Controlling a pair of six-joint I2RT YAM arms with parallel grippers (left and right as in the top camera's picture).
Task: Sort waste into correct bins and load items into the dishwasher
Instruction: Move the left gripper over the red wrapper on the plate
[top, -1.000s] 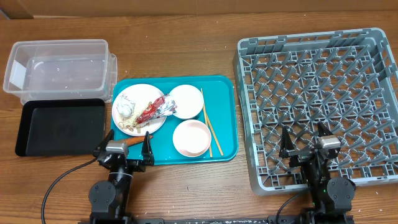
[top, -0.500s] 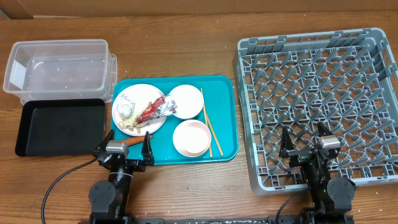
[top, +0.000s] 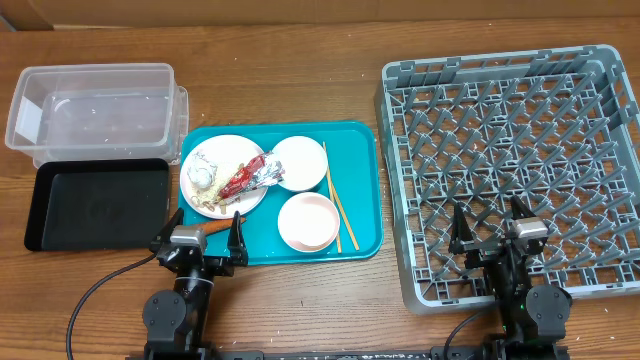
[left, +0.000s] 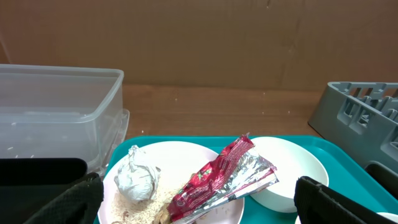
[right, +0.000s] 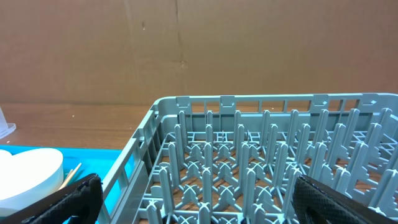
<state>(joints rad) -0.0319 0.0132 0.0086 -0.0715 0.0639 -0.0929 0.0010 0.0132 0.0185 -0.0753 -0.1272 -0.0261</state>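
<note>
Both pincers, left (top: 198, 238) and right (top: 488, 232), sit spread apart and empty at the near edge, while the red wrapper (left: 221, 177) lies over loose rice (left: 146, 204) on the plate (top: 228, 147) in the teal tray (top: 362, 200), so a sloppy grab risks scattering rice.

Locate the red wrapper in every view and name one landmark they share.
Overhead: red wrapper on the white plate, at its right edge, in the left half of the teal tray.
Left wrist: wrapper at bottom centre, on the same plate.
Right wrist: not in view.
Landmark: the grey dish rack, seen in all three.
</note>
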